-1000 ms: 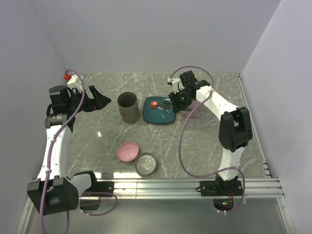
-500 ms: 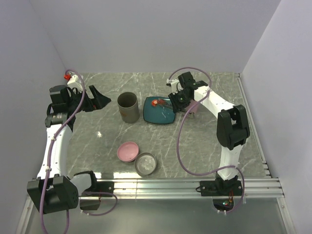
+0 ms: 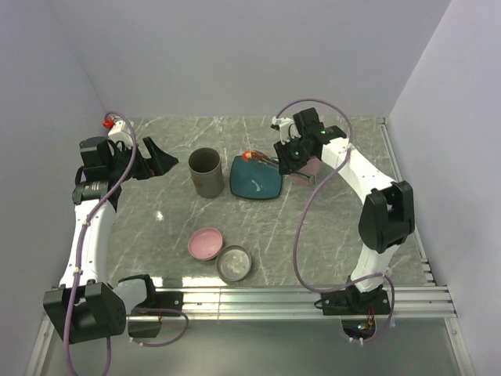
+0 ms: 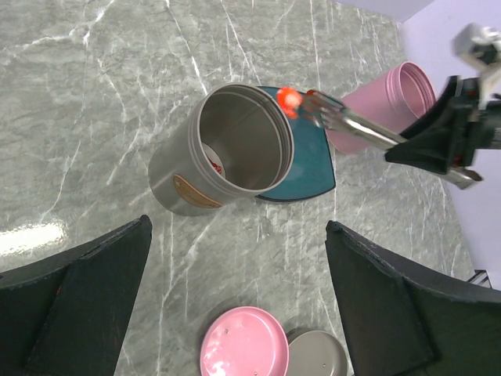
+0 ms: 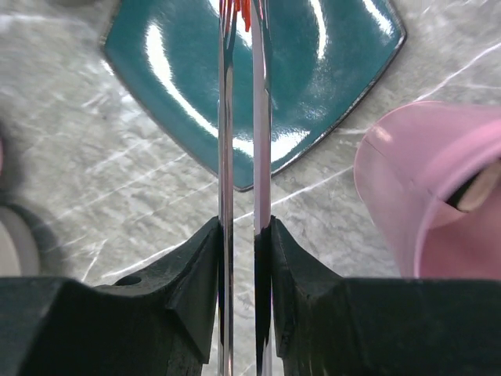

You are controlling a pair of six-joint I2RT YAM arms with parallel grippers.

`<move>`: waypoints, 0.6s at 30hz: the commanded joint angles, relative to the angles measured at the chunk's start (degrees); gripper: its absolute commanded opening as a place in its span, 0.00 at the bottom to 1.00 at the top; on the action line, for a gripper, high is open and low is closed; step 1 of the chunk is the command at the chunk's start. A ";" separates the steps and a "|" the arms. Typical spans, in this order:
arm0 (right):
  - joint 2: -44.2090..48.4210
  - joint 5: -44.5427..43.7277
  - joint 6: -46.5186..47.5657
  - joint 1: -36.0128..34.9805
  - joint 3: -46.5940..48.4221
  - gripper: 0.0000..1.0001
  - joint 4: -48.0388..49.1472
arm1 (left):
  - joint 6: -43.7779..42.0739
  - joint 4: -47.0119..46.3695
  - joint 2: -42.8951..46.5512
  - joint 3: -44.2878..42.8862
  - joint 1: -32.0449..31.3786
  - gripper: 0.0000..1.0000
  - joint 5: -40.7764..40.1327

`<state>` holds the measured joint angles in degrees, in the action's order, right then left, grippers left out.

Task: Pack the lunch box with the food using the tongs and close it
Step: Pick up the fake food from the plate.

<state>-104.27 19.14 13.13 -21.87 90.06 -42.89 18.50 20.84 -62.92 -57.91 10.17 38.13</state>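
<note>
My right gripper is shut on the silver tongs, squeezing their two arms close together. The tong tips pinch a red-orange piece of food over the far left corner of the teal plate, next to the rim of the open grey metal lunch box. A bit of red and white shows at the bottom of the box. My left gripper hangs open and empty to the left of the box.
A pink cylinder container stands just right of the plate, close to my right wrist. A pink lid and a grey lid lie side by side near the front edge.
My right gripper has squeezed the tongs tighter on the red piece and lifted it a little near the plate's far left corner. The right elbow swung right. The left arm stayed still.
</note>
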 commanded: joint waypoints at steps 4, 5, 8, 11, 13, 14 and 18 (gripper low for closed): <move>8.20 1.43 0.23 -0.11 1.52 0.26 -2.71 | -0.49 -1.06 0.34 -2.73 0.20 0.99 0.45; 8.81 1.87 0.23 -0.10 2.30 0.26 -3.16 | -0.48 -1.07 0.34 -2.73 0.20 0.99 0.54; 9.44 3.27 -0.03 -0.37 6.33 0.26 -6.67 | -0.05 -1.33 0.16 -2.65 0.28 0.99 0.72; 9.52 4.94 -0.47 -0.89 10.03 0.26 -9.48 | -0.04 -1.24 0.07 -2.30 0.20 0.99 0.37; 9.79 5.30 -0.91 -2.29 11.45 0.26 -10.45 | -0.22 -1.24 0.16 -2.21 0.20 0.99 0.10; 9.79 5.47 -1.08 -2.82 12.67 0.26 -10.72 | -0.22 -1.24 0.16 -2.21 0.28 0.99 0.28; 8.91 5.04 -2.66 -7.04 15.49 0.26 -10.81 | 0.04 -1.50 -0.01 -2.21 0.20 0.99 0.19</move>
<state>-97.21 22.61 11.97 -25.63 101.75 -52.84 18.57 20.84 -62.96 -58.24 10.17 38.13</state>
